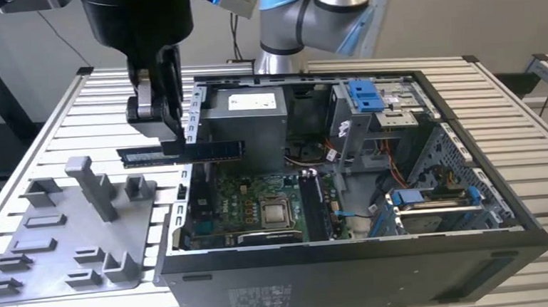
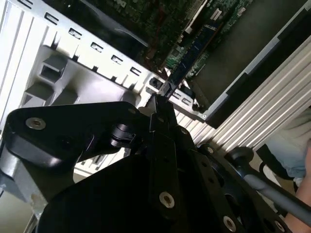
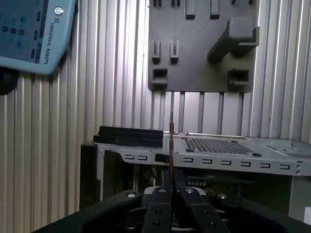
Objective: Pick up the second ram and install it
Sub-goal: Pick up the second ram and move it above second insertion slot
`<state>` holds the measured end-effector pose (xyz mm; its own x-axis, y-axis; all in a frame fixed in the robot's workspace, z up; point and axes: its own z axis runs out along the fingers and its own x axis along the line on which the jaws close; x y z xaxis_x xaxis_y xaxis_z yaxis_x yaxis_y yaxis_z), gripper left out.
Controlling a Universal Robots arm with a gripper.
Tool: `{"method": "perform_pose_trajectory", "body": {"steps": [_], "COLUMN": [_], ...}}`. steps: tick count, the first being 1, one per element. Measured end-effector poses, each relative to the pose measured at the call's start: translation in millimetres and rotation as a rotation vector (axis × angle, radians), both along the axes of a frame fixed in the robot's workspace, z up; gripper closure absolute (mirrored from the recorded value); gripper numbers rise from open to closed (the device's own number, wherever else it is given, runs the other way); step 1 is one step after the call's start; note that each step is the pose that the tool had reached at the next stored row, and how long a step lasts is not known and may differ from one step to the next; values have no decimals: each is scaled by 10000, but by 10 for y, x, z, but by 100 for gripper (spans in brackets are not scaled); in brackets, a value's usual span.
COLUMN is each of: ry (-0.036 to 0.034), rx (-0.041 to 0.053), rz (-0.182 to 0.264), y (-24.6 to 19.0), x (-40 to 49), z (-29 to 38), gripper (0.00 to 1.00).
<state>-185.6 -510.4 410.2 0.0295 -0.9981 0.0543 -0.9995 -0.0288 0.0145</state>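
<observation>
**Item:** the second ram (image 1: 217,150). Thin dark board, long and narrow. Hangs level in the air over the computer case (image 1: 357,266), above its wall on the exterior view's left, between the fixture plate and the open interior. Shows edge-on as a thin line in the first wrist view.

**Hold:** gripper (image 1: 171,147), fingers clamped on the stick's two flat faces near mid-length, both ends free.

**Handling (judged):**
- Light and stiff, but brittle under bending or twisting.
- Smooth faces, so prone to pivot if pinched off-centre.
- Best taken by the flat faces around the middle, clear of the contact edge and the chips.

**Surroundings:**
- Grey fixture plate (image 1: 56,242) with upright post (image 1: 90,185) and low holders, near the stick on the exterior view's left.
- Motherboard (image 1: 243,198) on the case floor, with processor socket (image 1: 275,212).
- Dark upright strip (image 1: 313,204) just beside the socket, possibly a module already seated; not clear enough to say.
- Power supply (image 1: 243,120) just behind the stick's inner end.
- Blue clips (image 1: 366,94) and loose cables further in.
- Slatted table (image 1: 526,145) beneath everything.
- Teach pendant (image 3: 34,34) lying well apart from the case.

**In the way (judged):** case wall rim directly below the stick, and the power supply close to its inner end.
</observation>
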Motion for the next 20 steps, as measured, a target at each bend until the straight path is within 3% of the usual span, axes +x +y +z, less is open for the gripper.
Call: {"method": "perform_pose_trajectory", "body": {"steps": [20], "ry": [0], "rx": [0], "rz": [0], "y": [0], "x": [246], "z": [0], "gripper": [87]}}
